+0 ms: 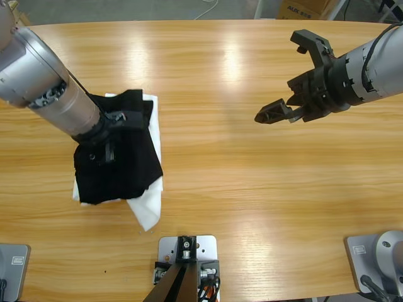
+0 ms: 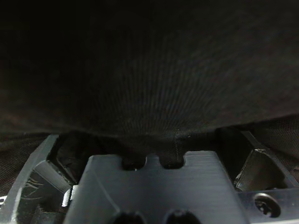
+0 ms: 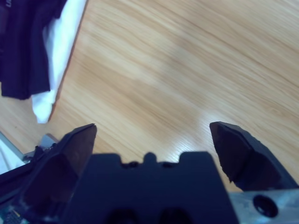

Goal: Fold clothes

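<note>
- Black T-shirt (image 1: 119, 170): a bunched, roughly folded heap on the left part of the wooden table (image 1: 239, 189), lying on top of a white garment. Soft fabric, creased; its upper edge rises in a small peak beside the arm that reaches into it.
- White garment (image 1: 148, 207): spread flat under the black T-shirt, showing along the shirt's right side and as a pointed corner at the lower right of the heap. A thin strip also shows at the lower left.
- Left gripper (image 1: 108, 148): comes in from the upper left corner on a silver-grey arm and is buried in the T-shirt. In the left wrist view, black ribbed cloth (image 2: 154, 84) fills nearly the whole picture and sits right against the gripper's body. The jaws are spread, not pinching the cloth.
- Right gripper (image 1: 283, 78): enters from the right edge and hangs above bare table, well apart from the clothes. Jaws spread wide, with nothing between them; the right wrist view shows only wood grain in the gap.
- Right wrist view, upper left corner: the T-shirt (image 3: 23, 46) and the edge of the white garment (image 3: 58, 51), far from the jaws.
</note>
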